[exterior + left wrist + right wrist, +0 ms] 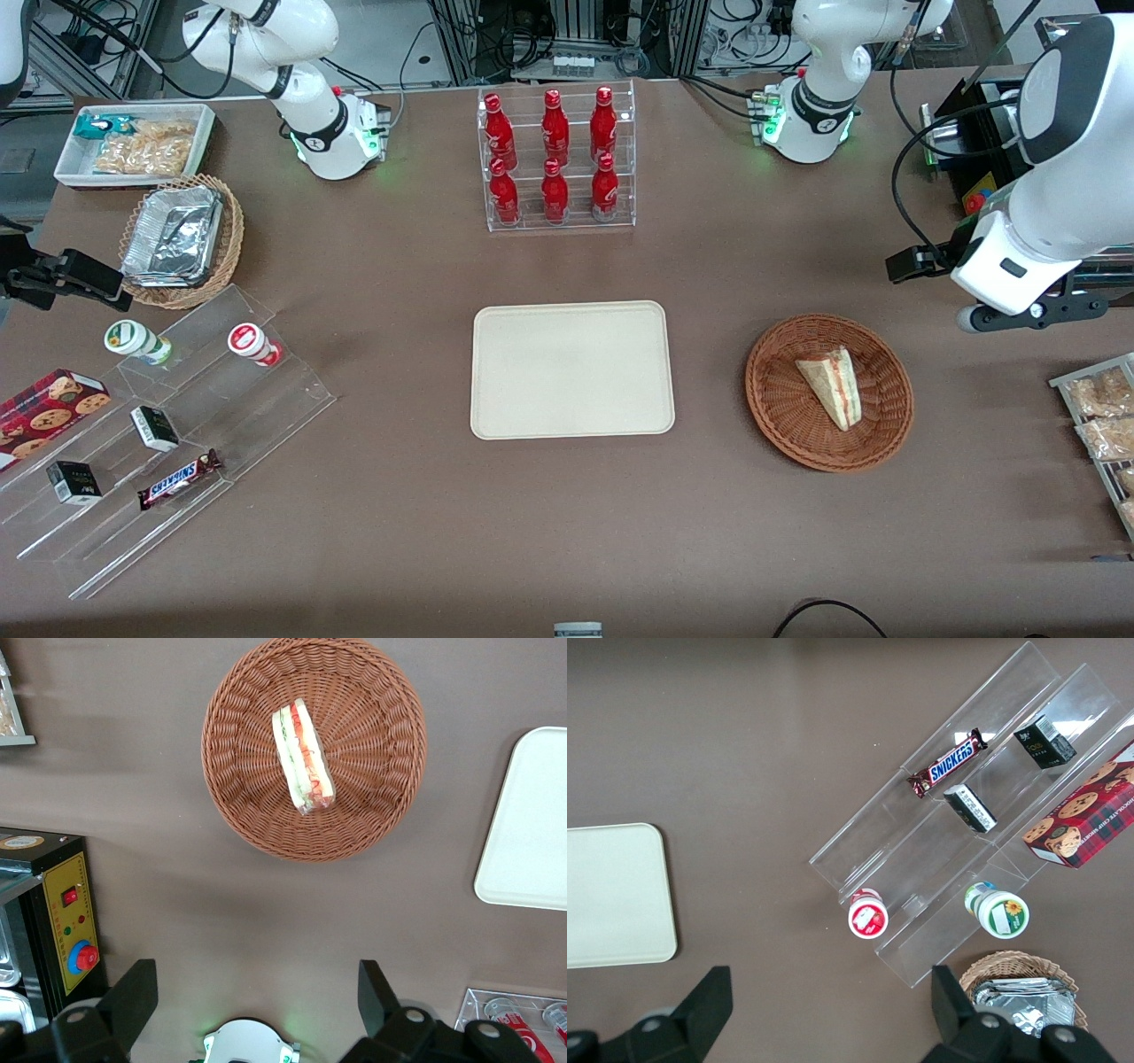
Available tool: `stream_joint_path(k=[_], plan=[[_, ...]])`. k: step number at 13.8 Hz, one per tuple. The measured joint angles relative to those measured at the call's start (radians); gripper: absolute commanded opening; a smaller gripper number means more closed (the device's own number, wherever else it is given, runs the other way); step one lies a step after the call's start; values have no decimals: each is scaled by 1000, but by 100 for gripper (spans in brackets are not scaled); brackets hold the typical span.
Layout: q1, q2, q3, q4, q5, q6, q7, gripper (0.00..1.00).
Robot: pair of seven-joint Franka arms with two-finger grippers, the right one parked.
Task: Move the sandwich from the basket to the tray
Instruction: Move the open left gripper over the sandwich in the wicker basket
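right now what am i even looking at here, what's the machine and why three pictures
It is a pair of white robot arms bolted to a brown table. Only one arm is in use; its gripper, a two-finger claw, hangs open and empty above the table, farther from the front camera than the basket.

The wide picture comes from a camera facing the robots. The other two come from cameras on the arms' wrists, looking straight down, so you see dark fingers at the edge.

In the basket lies a wrapped sandwich. Beside it, mid-table, is a bare cream tray, where the sandwich should go. Also on the table: a clear rack of red bottles, clear steps with snacks, and a lighter basket with foil trays.
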Motion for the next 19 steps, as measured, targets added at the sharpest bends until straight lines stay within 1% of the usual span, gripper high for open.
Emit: stream_joint_path(k=[6,14,16,19], plan=[[3,5,2,0,0,-4,0,100],[5,64,14,-19,2,-38,-23,100],[9,113,32,-30,4,6,-38,100],[14,213,53,-66,4,160,-102,100]])
